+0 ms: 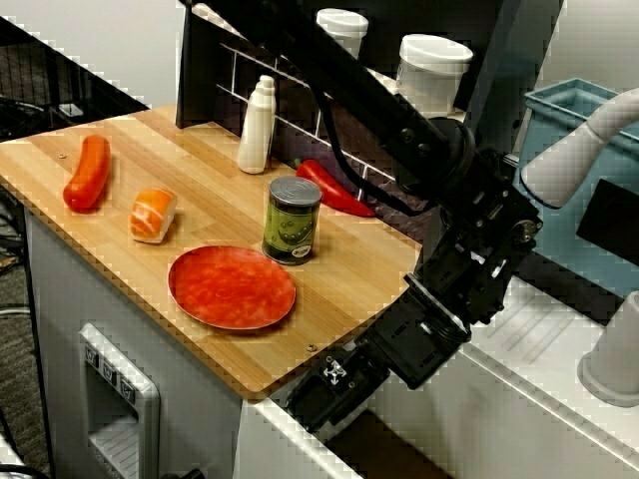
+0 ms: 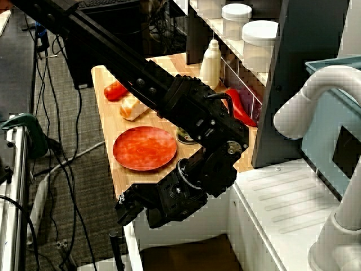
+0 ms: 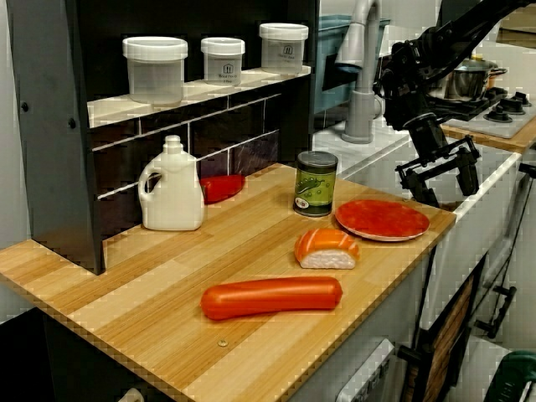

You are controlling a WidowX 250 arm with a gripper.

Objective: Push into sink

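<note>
One open claw [image 3: 442, 173] low above the sink [image 1: 384, 444], plate [image 1: 232, 287] beside.

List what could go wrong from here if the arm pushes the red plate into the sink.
1. The can stands right beside the plate; a wide sweep may topple it.
2. The open pincer hangs over the sink, on the wrong side for pushing; crossing back low could snag the counter edge.

White-walled sink [image 2: 186, 251] with dark brownish bottom, sunk beside the wooden counter [image 2: 107, 101].
</note>
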